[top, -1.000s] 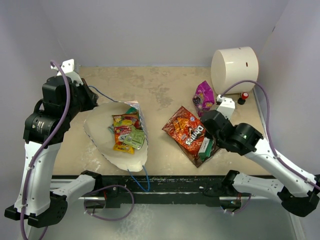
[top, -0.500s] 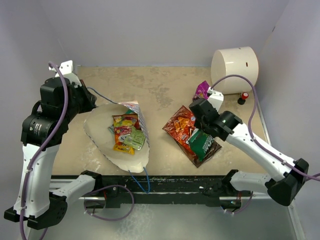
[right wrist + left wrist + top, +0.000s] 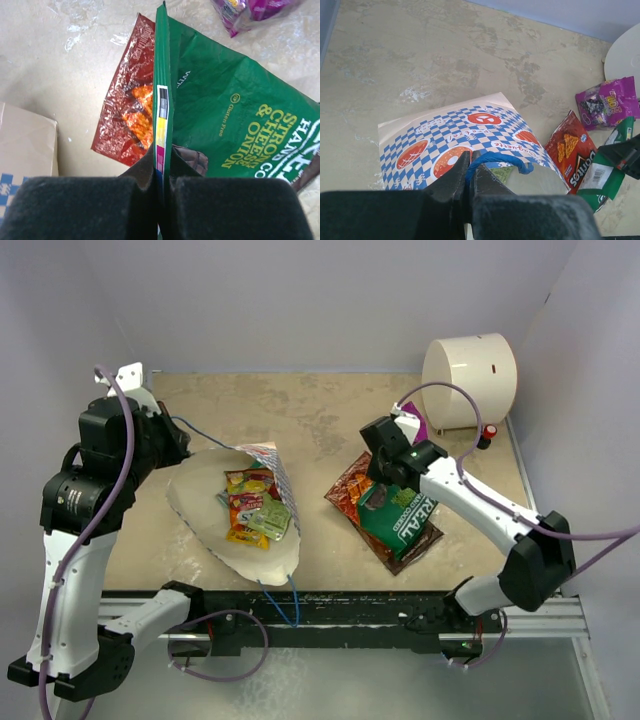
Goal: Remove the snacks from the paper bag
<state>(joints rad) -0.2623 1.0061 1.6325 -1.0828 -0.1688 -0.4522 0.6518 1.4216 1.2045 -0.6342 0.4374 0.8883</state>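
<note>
Under green packet (image 3: 225, 110) clamped in right gripper (image 3: 161, 160), chip bag (image 3: 131, 116) half hidden; left gripper (image 3: 469, 172) pinching cord handle (image 3: 500, 159)

A beige, mottled, stone-look bench top (image 3: 330, 410) fills the middle of the overhead view, blotched with darker brown patches and a few whitish scuffs. Plain pale lilac-grey walls close it in on three sides: a back wall (image 3: 330, 300) along the far edge, a left wall (image 3: 40, 330) and a right wall (image 3: 600, 370) along the side edges. A large cream cylinder (image 3: 470, 378) lies on its side in the far right corner. A black metal rail (image 3: 350, 608) runs along the near edge, with a dull grey surface (image 3: 330, 685) below it. The light is soft and even, and shadows are faint.
</note>
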